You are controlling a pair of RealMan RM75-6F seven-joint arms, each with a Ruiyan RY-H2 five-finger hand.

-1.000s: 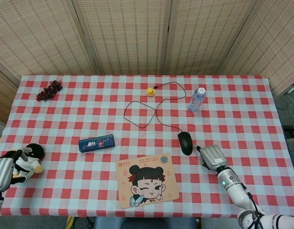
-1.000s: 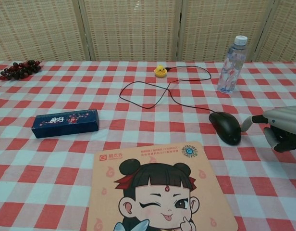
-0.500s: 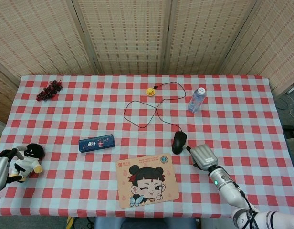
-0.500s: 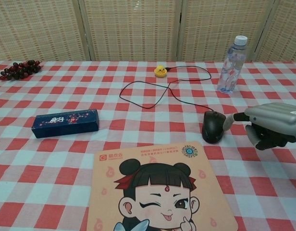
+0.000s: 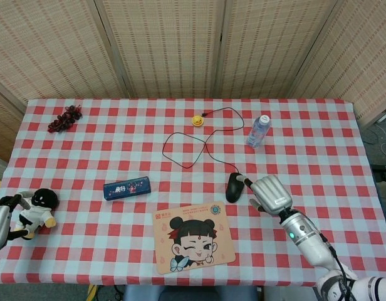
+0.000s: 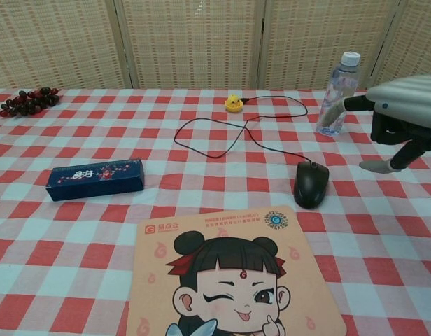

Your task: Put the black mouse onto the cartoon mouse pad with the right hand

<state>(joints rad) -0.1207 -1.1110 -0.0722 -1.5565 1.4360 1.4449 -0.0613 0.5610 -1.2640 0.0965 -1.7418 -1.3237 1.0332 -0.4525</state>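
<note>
Beside the pad's (image 6: 233, 280) far right corner we log the mouse (image 6: 311, 183) on the cloth, right hand (image 6: 397, 119) raised above it, fingers loosely spread, empty: reach step, grasp needed next.

I work at a staged test booth: woven bamboo folding screens (image 5: 174, 47) at twelve o'clock wall off my red-and-white checkered cloth-covered desk (image 5: 118, 147).

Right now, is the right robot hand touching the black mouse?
Apart. The chest view shows the right robot hand raised, with bare tablecloth between it and the mouse. In the head view its fingers only overlap the mouse.
</note>
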